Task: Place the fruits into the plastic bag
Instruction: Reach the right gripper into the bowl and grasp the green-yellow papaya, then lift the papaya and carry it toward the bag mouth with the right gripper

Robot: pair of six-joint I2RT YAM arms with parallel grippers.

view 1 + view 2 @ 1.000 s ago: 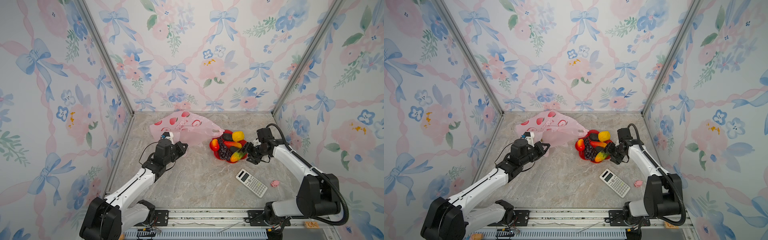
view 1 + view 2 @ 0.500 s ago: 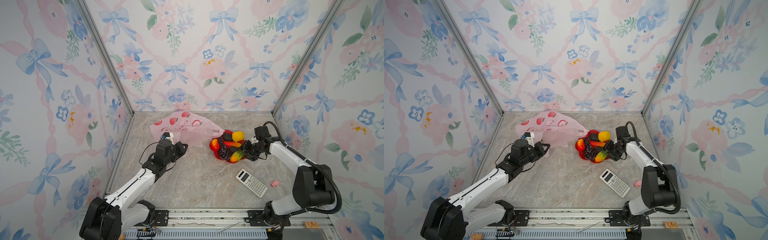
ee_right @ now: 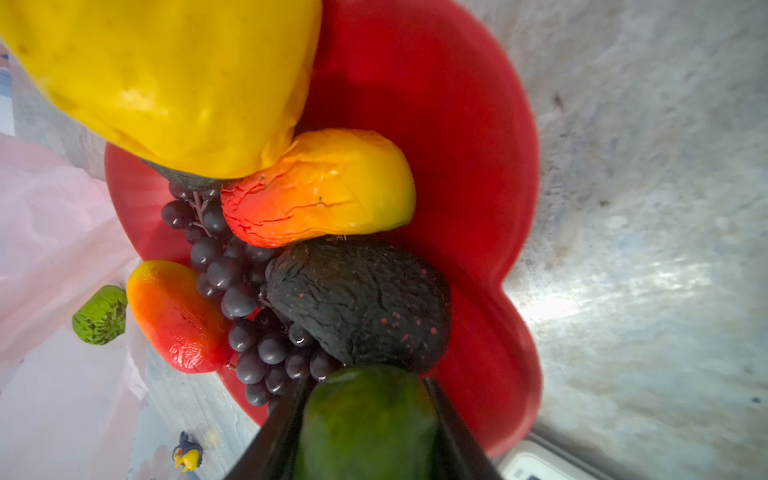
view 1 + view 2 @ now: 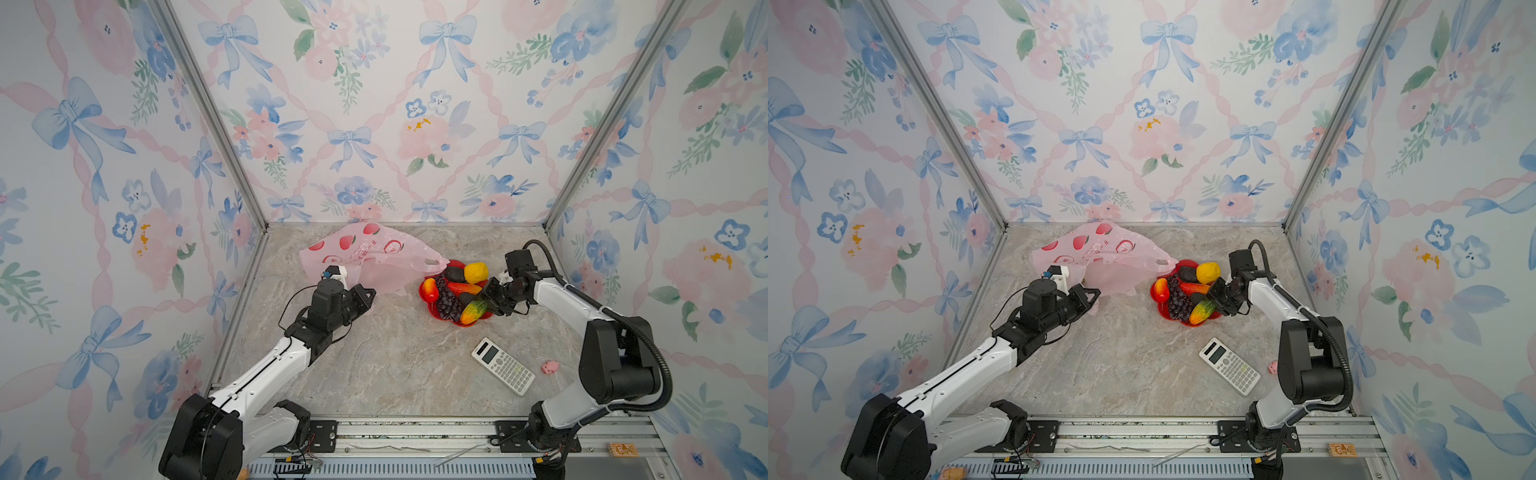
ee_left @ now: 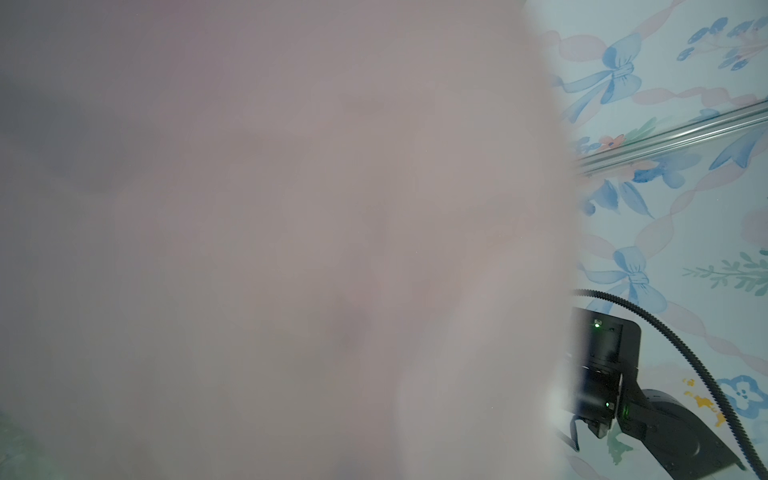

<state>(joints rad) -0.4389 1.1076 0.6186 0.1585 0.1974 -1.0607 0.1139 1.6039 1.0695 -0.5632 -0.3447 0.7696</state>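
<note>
Right end effector (image 3: 368, 384) clasps a green-ended mango (image 3: 368, 428) on the plate (image 3: 478, 166), while left end effector (image 4: 369, 294), closed, seemingly pinches the bag (image 4: 374, 257).

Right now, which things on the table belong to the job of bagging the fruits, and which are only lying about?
For the job: plastic bag, lemon, avocado, second avocado, grape bunch, red-yellow mango, second red-yellow mango, green-yellow mango, bumpy green ball.

Lying about: red flower-shaped plate (only holds fruit), calculator, pink pig figure.
</note>
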